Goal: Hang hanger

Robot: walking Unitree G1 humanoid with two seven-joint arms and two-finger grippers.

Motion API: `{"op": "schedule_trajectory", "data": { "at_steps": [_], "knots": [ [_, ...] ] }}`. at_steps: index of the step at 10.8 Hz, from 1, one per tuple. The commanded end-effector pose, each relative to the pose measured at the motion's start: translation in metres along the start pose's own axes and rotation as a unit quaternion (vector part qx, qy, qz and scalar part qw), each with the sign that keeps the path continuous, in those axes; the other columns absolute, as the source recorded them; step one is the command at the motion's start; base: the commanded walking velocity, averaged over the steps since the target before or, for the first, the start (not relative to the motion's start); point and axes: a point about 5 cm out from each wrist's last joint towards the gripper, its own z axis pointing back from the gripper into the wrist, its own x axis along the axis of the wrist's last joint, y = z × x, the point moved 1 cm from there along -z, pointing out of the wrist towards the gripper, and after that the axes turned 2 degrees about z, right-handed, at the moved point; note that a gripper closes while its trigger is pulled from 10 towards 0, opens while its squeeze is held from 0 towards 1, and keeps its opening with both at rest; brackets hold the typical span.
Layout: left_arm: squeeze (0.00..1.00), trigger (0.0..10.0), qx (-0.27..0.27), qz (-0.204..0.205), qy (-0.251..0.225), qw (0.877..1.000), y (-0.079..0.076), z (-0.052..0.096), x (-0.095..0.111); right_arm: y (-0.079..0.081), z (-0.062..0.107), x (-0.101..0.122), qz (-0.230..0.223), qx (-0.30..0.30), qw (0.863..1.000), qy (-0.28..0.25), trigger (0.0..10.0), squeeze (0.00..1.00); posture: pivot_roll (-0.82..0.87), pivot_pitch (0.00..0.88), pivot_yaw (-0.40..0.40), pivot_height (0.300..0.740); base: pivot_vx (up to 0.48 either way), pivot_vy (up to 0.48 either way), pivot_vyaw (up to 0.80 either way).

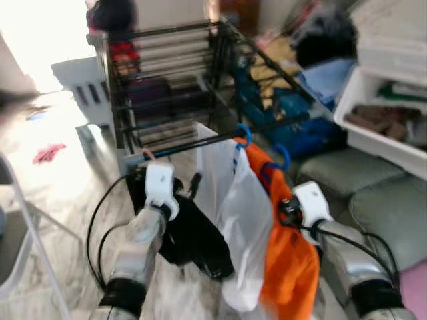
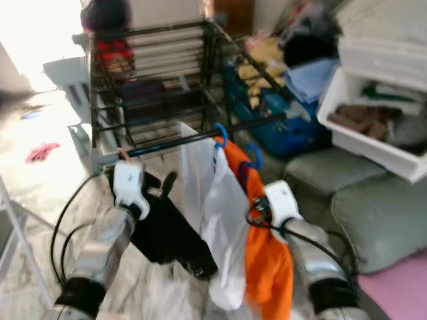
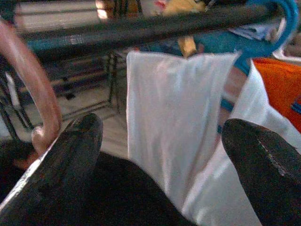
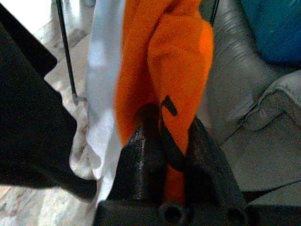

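A pink hanger (image 3: pixel 35 101) hooks over the near black rail (image 1: pixel 200 143) of a drying rack (image 1: pixel 167 73), toward the rail's left end, and a black garment (image 1: pixel 190 233) hangs from it. The left tool (image 3: pixel 164 155) sits just below that rail, its two black fingers (image 3: pixel 70 160) spread wide with nothing clamped between them; the black garment lies right under it and the pink hook stands beside one finger. Next along the rail hangs a white garment (image 1: pixel 233 220) on a blue hanger (image 1: pixel 243 135), whose hook is over the rail. Against the white one, toward the rail's right end, hangs an orange garment (image 1: pixel 287 260) with a second blue hook (image 1: pixel 283 159) showing at its top; whether that hook reaches the rail cannot be told. The right tool (image 4: pixel 167 141) is drawn in narrow, its fingers pinching a fold of the orange garment, beside the white one. The rack stands on a pale floor (image 1: pixel 60 180). Behind it are blue baskets (image 1: pixel 293 117) with yellow and blue laundry, and to the right a white bin (image 1: pixel 377 143) with folded clothes rests above grey-green cushions (image 1: pixel 373 200). A small red cloth (image 1: pixel 48 153) lies on the floor to the left.
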Motion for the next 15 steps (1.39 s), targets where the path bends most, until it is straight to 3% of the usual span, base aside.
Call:
{"op": "schedule_trajectory", "data": {
  "at_steps": [1, 5, 8, 11, 15],
  "knots": [
    [0.0, 10.0, 0.0, -0.007, -0.005, 1.0, 0.002, -0.001, 0.006, -0.004, 0.0, 0.009, 0.002, -0.013, 1.0, -0.018, 10.0, 0.0, -0.19, 0.0, 0.074, 0.74, 0.0, 0.0, 0.0],
    [0.0, 10.0, -0.015, -0.007, -0.01, 1.0, 0.0, -0.001, 0.008, -0.022, 0.002, 0.016, -0.013, -0.089, 0.995, -0.04, 10.0, 0.0, -0.19, 0.0, 0.081, 0.74, 0.0, 0.0, 0.0],
    [0.0, 10.0, -0.016, -0.007, -0.008, 1.0, -0.001, -0.001, 0.007, -0.039, 0.005, 0.025, 0.012, -0.115, 0.992, -0.052, 10.0, 0.0, -0.19, 0.0, 0.081, 0.74, 0.348, 0.0, 0.0],
    [0.0, 10.0, -0.019, -0.004, -0.008, 1.0, -0.003, -0.001, 0.006, -0.059, 0.007, 0.042, 0.037, -0.115, 0.99, -0.066, 10.0, 0.0, -0.2, 0.0, 0.08, 0.74, 0.385, 0.0, 0.0],
    [0.0, 10.0, -0.012, -0.002, 0.0, 1.0, -0.003, 0.0, 0.003, -0.053, 0.003, 0.052, 0.07, -0.065, 0.992, -0.077, 10.0, 0.0, -0.2, 0.0, 0.087, 0.74, 0.091, 0.0, 0.0]
  ]
}}
